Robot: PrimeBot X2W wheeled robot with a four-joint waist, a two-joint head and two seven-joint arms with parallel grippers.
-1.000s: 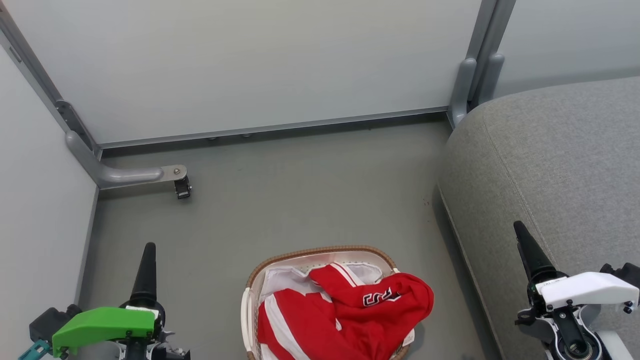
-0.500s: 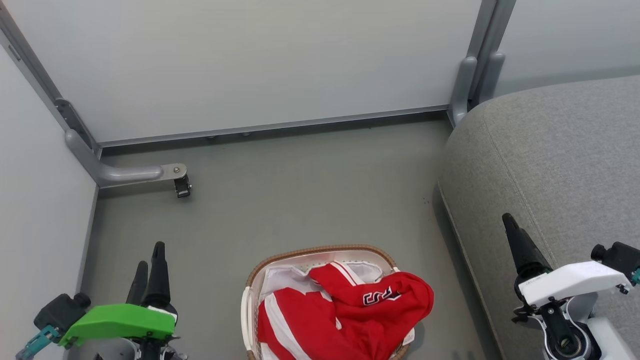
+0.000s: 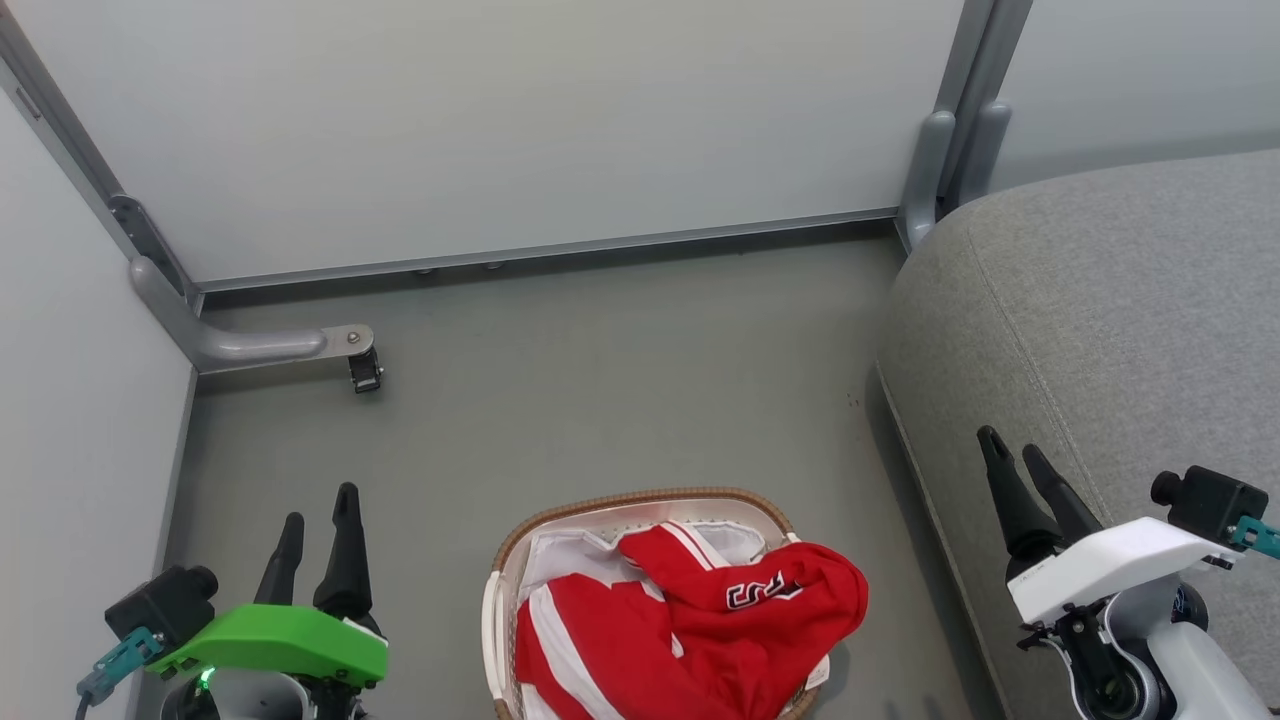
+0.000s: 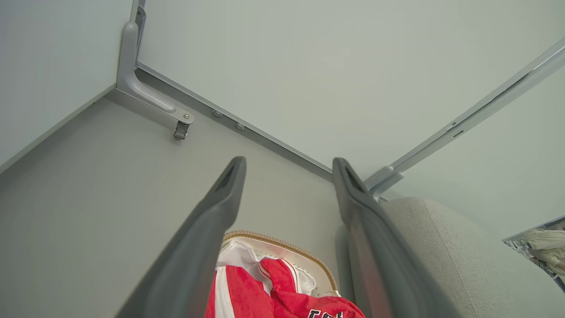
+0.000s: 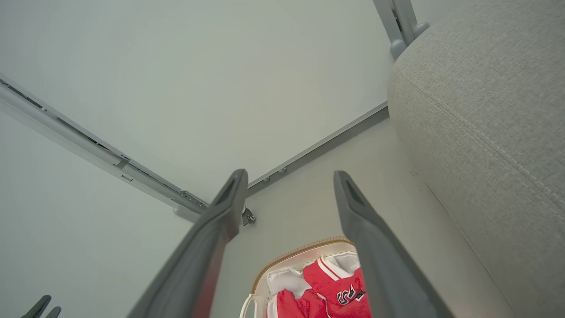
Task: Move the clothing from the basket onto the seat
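Position of the clothing [image 3: 690,640]: the red garment lies heaped inside the basket [image 3: 640,499] at the lower centre of the head view, with one fold draped over the rim on the side facing the seat [image 3: 1100,300]. White stripes and white-and-black lettering face upward. A white liner [image 3: 560,555] is exposed in the far left part of the basket interior. The basket stands on the grey floor [image 3: 600,380], near the seat but apart from it, with a strip of floor visible between them. The seat occupies the right side of the head view, its rounded corner close to the pale wall panel [image 3: 500,120]. A metal bracket [image 3: 260,348] projects from the wall corner onto the floor, well apart from the basket. The left gripper [image 3: 320,505] hangs over bare floor to the left of the basket, fingers pointing toward the wall; its jaws are parted and hold nothing. The right gripper [image 3: 1009,443] is positioned over the front portion of the seat, to the right of the basket; its jaws are likewise parted and empty. Each wrist view shows a clear gap between the two fingers, with the basket and clothing low in that gap. Neither gripper touches the clothing or the basket.
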